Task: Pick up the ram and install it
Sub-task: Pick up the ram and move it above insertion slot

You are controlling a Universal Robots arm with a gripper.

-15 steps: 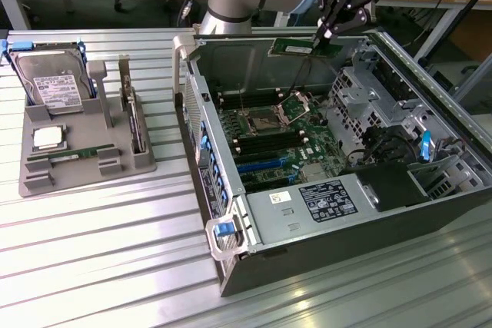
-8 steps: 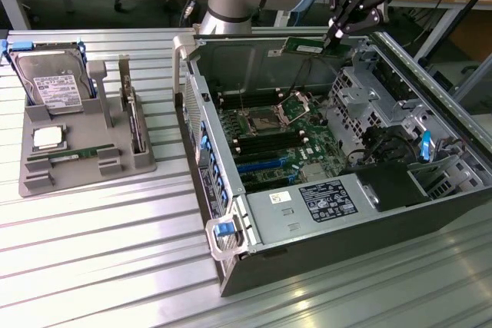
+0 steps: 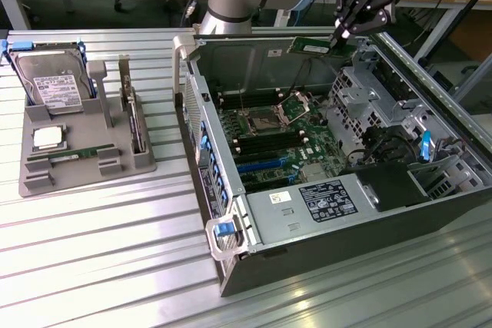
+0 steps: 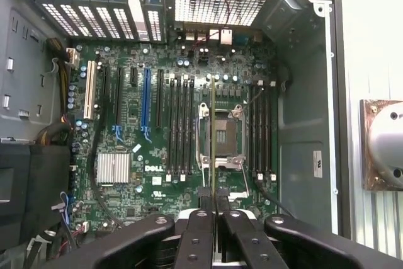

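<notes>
My gripper [image 3: 337,36] hangs over the inside of the open computer case [image 3: 430,213], shut on the ram [image 3: 311,48], a thin green stick held level above the motherboard [image 3: 277,140]. In the wrist view the ram [image 4: 213,124] appears edge-on as a narrow line running out from between my fingertips [image 4: 214,201], over the processor socket [image 4: 220,133]. Black memory slots [image 4: 179,124] lie on one side of the socket, with more slots [image 4: 261,130] on the other side.
A grey parts tray [image 3: 84,174] stands at the exterior view's left with a hard drive [image 3: 50,78], a square silver processor [image 3: 48,137] and another green stick [image 3: 73,155]. Drive cages [image 3: 369,94] and black cables [image 3: 384,144] crowd the case's right side.
</notes>
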